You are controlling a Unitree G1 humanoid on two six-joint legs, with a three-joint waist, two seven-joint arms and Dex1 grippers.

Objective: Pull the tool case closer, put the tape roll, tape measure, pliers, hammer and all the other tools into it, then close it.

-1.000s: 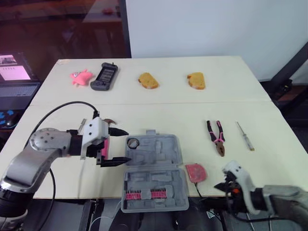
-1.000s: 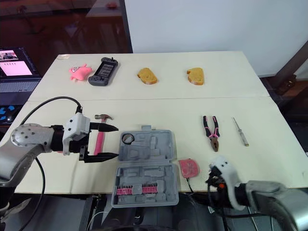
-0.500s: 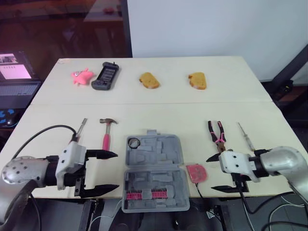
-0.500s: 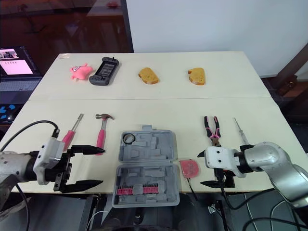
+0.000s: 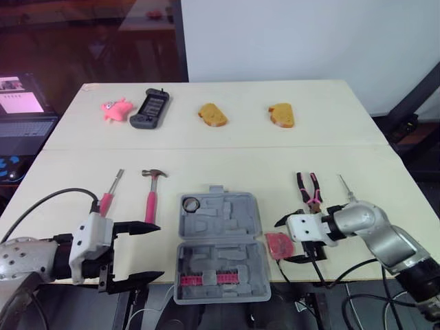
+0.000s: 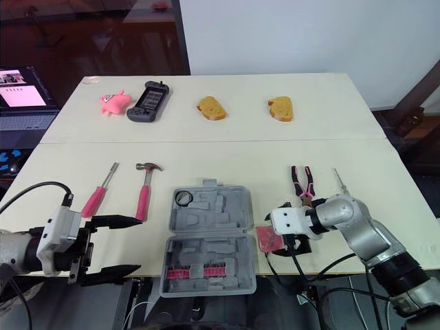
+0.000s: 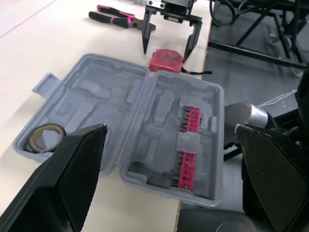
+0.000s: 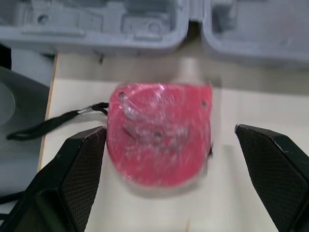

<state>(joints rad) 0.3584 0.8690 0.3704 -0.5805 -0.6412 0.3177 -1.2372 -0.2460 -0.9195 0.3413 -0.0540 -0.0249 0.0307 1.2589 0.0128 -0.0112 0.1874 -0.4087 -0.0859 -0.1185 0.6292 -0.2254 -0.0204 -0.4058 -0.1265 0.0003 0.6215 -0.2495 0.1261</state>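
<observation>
Cream table (image 5: pixel 240 158): your right gripper (image 5: pixel 282 241) spread wide, gripping nothing. Red round tape measure (image 8: pixel 159 133) just ahead between its fingers, likely lined up for grasp. Open grey plastic tool case (image 5: pixel 220 244) just beyond. Your left gripper (image 5: pixel 159 251) spread, empty, beside case.

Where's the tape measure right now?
Head views: tape measure lies near the table's front edge, just right of the open tool case, between the right gripper's open fingers.

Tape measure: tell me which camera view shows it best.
Right wrist view: the tape measure sits large and central in front of the open right hand, strap visible. Both eye views show it small beside the tool case; the left wrist view shows it beyond the case.
</observation>
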